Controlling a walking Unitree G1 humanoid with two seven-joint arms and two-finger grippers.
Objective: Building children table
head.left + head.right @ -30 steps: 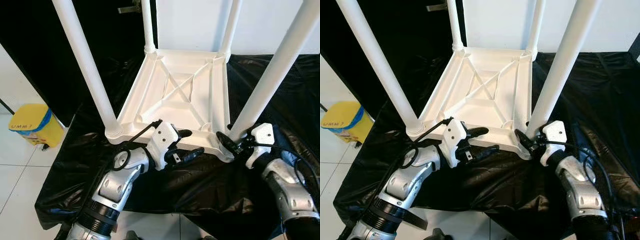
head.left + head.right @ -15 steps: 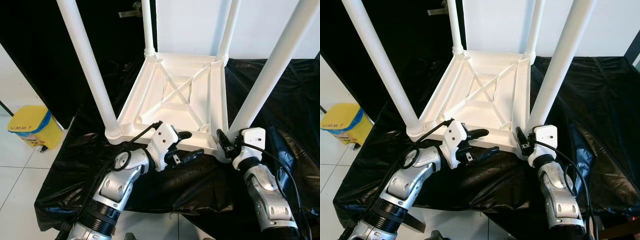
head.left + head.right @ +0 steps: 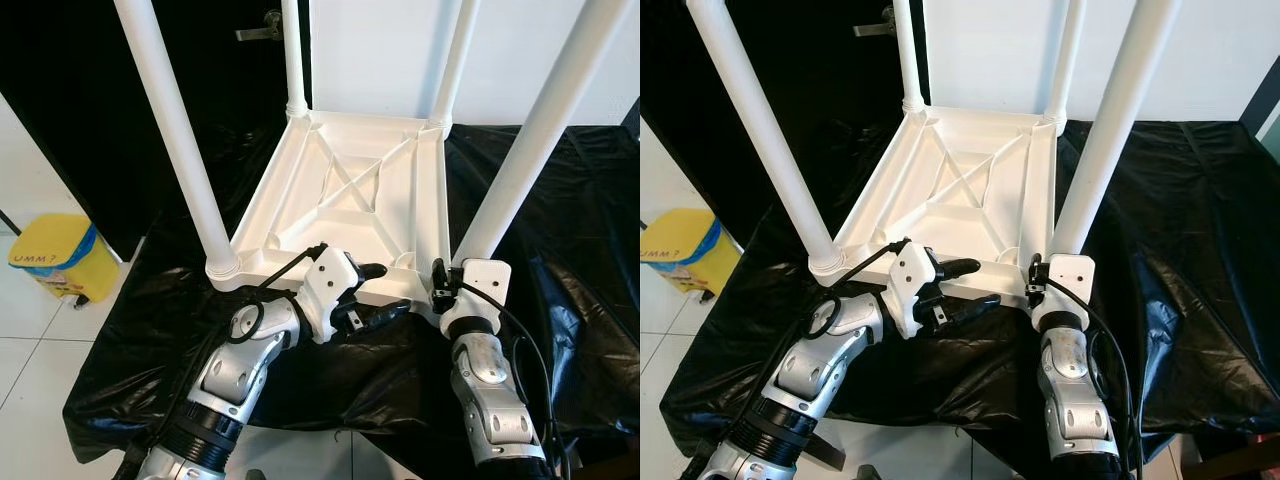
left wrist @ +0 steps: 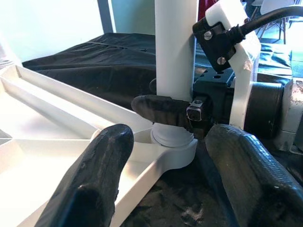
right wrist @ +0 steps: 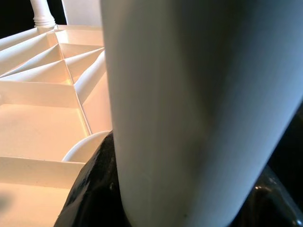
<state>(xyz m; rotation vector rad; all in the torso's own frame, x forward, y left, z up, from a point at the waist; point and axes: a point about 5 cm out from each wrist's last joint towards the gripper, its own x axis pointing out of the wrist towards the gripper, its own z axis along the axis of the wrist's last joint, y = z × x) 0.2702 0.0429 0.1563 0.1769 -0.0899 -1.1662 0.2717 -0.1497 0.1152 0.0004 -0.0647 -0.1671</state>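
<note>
With the table [image 3: 350,195] upside down on the black sheet [image 3: 560,250] and four legs up, looks like seating the near-right leg [image 3: 520,150]: right gripper [image 3: 438,285] clamped at its base, left gripper [image 3: 375,292] spread just beside; next, probably twisting it tight.

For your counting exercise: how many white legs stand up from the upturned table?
4: near-left leg, far-left leg, far-right leg, and near-right leg, gripped at its base by the right pincer.

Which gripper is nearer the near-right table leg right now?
Right. The right gripper is clamped around the base of the near-right table leg; the left gripper sits open at the tabletop's near edge, beside it.
</note>
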